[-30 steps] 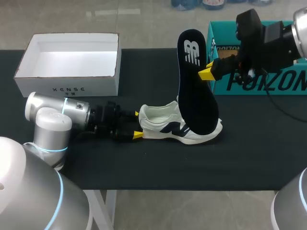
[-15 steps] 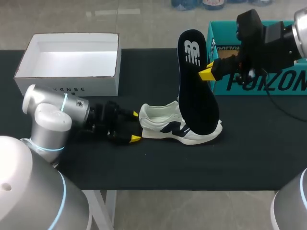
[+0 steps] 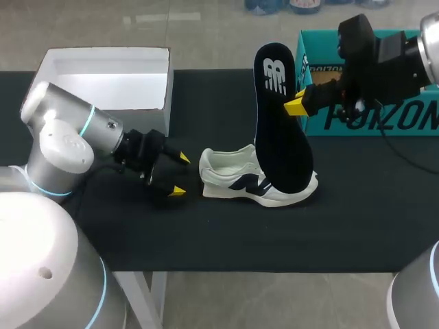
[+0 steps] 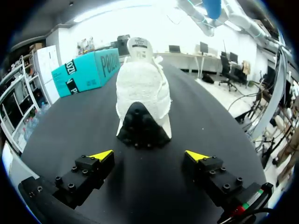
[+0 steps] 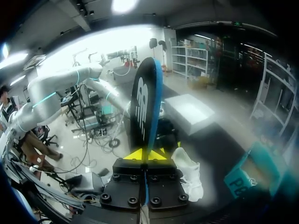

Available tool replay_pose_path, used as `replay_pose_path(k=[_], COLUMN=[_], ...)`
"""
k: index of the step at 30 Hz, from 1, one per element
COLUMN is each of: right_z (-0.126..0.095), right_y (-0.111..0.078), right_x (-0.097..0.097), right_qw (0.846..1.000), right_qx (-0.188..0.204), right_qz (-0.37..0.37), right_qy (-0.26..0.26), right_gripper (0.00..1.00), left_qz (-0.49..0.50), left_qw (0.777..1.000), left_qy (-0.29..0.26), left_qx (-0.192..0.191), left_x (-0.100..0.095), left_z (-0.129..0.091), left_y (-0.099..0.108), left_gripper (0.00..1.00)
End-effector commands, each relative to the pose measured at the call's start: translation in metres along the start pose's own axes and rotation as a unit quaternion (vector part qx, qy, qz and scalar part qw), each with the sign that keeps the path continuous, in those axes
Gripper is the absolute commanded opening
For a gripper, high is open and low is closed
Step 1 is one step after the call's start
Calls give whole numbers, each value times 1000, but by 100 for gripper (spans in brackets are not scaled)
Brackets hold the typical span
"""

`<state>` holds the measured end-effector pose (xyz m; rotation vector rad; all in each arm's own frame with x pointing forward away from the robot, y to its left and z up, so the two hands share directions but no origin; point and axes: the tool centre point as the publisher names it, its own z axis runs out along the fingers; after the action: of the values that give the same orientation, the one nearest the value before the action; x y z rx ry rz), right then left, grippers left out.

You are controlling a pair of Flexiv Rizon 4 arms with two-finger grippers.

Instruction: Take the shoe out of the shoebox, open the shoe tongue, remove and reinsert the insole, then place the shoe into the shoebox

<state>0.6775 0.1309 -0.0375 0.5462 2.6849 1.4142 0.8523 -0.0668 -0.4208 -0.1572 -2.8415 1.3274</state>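
Observation:
A white sneaker (image 3: 240, 179) with dark side marks lies on the black table, its heel (image 4: 142, 126) facing my left gripper. My left gripper (image 3: 178, 175) stands open just behind the heel, apart from it, with nothing between its fingers (image 4: 101, 155). My right gripper (image 3: 295, 103) is shut on the edge of the dark insole (image 3: 280, 116), which stands upright in the air well above the shoe. In the right wrist view the insole (image 5: 145, 105) rises ahead of the yellow tips (image 5: 147, 154). The white shoebox (image 3: 103, 88) sits open at the back left.
A teal box (image 3: 370, 103) stands at the back right behind my right arm. The table's front edge (image 3: 260, 271) runs close below the shoe. In the left wrist view the teal box (image 4: 84, 70) lies beyond the shoe, off to one side.
My left gripper let go of the shoe's heel, opened wide and drew back to the left, its arm swinging up toward the white shoebox. The right arm and insole stayed put.

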Motion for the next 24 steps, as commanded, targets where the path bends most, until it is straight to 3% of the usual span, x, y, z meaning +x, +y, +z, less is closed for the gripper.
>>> replay_pose_path(k=[1, 15, 24], right_z=[3, 3, 3], right_y=[2, 2, 2], right_x=[-1, -1, -1], right_qw=[1000, 1000, 1000], right_qx=[1, 1, 1], right_qz=[1, 1, 1], right_qy=[0, 0, 0], right_gripper=[0, 0, 0], left_qz=[6, 42, 55], left_qw=[997, 971, 960], left_qy=[17, 62, 71], left_qx=[-73, -227, -265], left_x=[0, -11, -17], left_z=[-21, -28, -32], left_y=[-17, -53, -69], left_gripper=[100, 100, 100])
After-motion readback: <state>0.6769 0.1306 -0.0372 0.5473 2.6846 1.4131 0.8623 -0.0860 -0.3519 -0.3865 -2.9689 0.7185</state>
